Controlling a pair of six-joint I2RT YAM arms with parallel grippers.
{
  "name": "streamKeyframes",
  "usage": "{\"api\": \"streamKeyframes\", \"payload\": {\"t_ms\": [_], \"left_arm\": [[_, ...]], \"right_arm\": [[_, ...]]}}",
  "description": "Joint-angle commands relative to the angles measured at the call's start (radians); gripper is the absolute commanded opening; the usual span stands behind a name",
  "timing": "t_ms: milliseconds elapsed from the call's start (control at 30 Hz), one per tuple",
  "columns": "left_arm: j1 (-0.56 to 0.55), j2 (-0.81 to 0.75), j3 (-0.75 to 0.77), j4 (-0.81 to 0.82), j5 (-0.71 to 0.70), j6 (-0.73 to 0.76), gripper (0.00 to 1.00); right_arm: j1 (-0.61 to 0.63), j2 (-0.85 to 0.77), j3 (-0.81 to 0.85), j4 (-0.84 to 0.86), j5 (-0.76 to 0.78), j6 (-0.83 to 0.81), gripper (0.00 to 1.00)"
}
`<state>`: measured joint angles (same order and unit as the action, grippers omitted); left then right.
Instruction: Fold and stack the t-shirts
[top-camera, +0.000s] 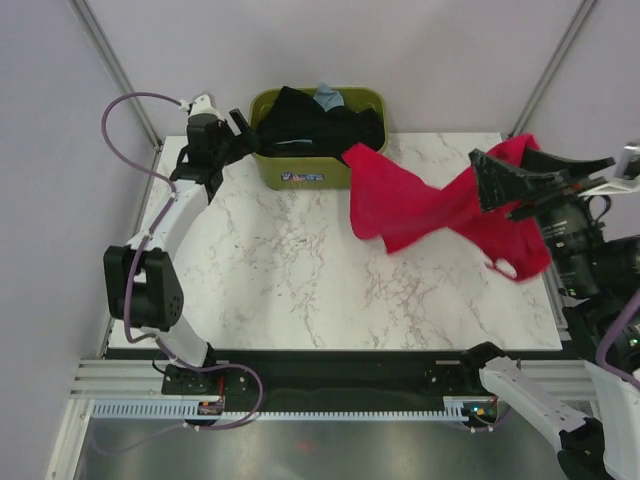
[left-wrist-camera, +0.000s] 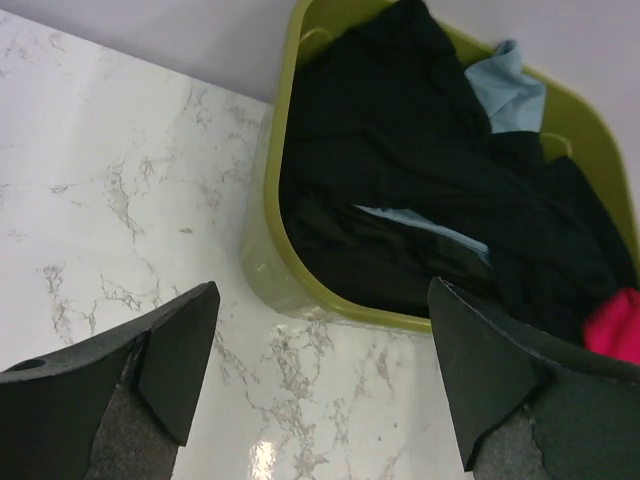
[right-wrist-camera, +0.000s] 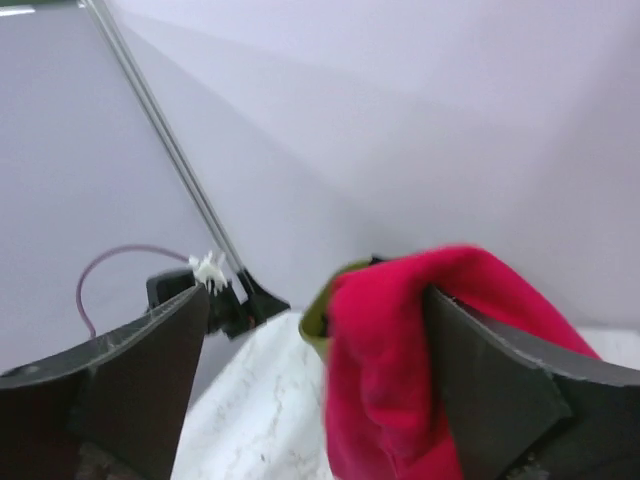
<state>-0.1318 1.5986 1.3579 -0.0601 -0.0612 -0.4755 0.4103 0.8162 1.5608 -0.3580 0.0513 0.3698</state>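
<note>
Red t-shirt (top-camera: 420, 205) strung from olive basket (top-camera: 300, 172) at worktop's (top-camera: 300, 270) far edge to right gripper (top-camera: 520, 175) near right edge, black t-shirts (top-camera: 300, 115) and light blue t-shirt (top-camera: 328, 97) in basket, left gripper (top-camera: 240, 130) beside its left wall

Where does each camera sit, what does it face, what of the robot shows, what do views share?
Top external: above and behind, looking down at the table; both arms show.
Left wrist: faces the basket; left gripper open.
Right wrist: faces the back wall; right gripper open, red t-shirt over one finger.
All share basket and red t-shirt.
</note>
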Motion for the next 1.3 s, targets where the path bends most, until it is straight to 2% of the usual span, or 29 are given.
{"api": "streamKeyframes", "payload": {"t_ms": [0,133,333,367,400,433,467,533,633,733,867,900,933,967,1000,1133,1167,1200,1267], "left_arm": [[-0.009,0.119,0.105,-0.043,-0.005,0.077,0.93],[-0.015,0.309,0.257,-0.096,-0.006,0.124,0.93],[-0.026,0.434,0.375,-0.130,-0.041,0.147,0.93],[-0.028,0.470,0.395,-0.135,-0.046,0.153,0.88],[-0.028,0.495,0.452,-0.144,-0.051,0.162,0.78],[-0.028,0.520,0.490,-0.194,-0.048,0.167,0.61],[-0.028,0.541,0.530,-0.225,-0.046,0.172,0.29],[-0.026,0.593,0.634,-0.337,-0.058,0.157,0.02],[-0.026,0.543,0.607,-0.398,-0.101,0.115,0.02],[-0.017,0.424,0.508,-0.472,-0.256,0.020,0.02],[0.067,0.241,0.334,-0.562,-0.239,-0.083,0.02],[0.087,0.204,0.252,-0.579,-0.244,-0.131,0.02],[0.107,0.111,0.204,-0.589,-0.249,-0.156,0.02],[0.166,0.059,0.146,-0.599,-0.244,-0.220,0.02],[0.202,0.008,0.019,-0.600,-0.224,-0.250,0.02],[0.357,-0.280,-0.293,-0.566,-0.100,-0.344,0.03],[0.415,-0.381,-0.343,-0.564,-0.030,-0.362,0.10],[0.437,-0.423,-0.421,-0.563,0.007,-0.382,0.13],[0.451,-0.498,-0.479,-0.547,0.075,-0.373,0.20]], "right_arm": [[0.001,0.043,-0.232,-0.083,0.015,0.099,0.98],[0.001,0.080,-0.372,-0.200,-0.005,0.162,0.98],[-0.001,0.092,-0.525,-0.230,-0.090,0.207,0.98],[0.001,0.089,-0.536,-0.230,-0.088,0.208,0.98],[0.001,0.086,-0.542,-0.229,-0.090,0.213,0.98],[0.001,0.081,-0.550,-0.228,-0.088,0.212,0.98],[0.001,0.077,-0.551,-0.229,-0.088,0.212,0.98],[0.001,0.078,-0.556,-0.230,-0.085,0.205,0.98],[0.001,0.093,-0.564,-0.226,-0.079,0.201,0.98],[0.001,0.118,-0.591,-0.188,-0.079,0.205,0.98],[0.001,0.207,-0.619,-0.115,-0.100,0.208,0.98],[0.001,0.234,-0.620,-0.101,-0.114,0.208,0.98],[0.002,0.292,-0.624,-0.081,-0.155,0.216,0.98],[0.002,0.323,-0.630,-0.028,-0.178,0.224,0.98],[0.004,0.357,-0.630,0.000,-0.209,0.231,0.98],[0.063,0.578,-0.582,0.106,-0.268,0.264,0.98],[0.079,0.615,-0.568,0.158,-0.254,0.273,0.98],[0.090,0.700,-0.535,0.184,-0.252,0.279,0.98],[0.122,0.803,-0.481,0.259,-0.280,0.297,0.98]]}}
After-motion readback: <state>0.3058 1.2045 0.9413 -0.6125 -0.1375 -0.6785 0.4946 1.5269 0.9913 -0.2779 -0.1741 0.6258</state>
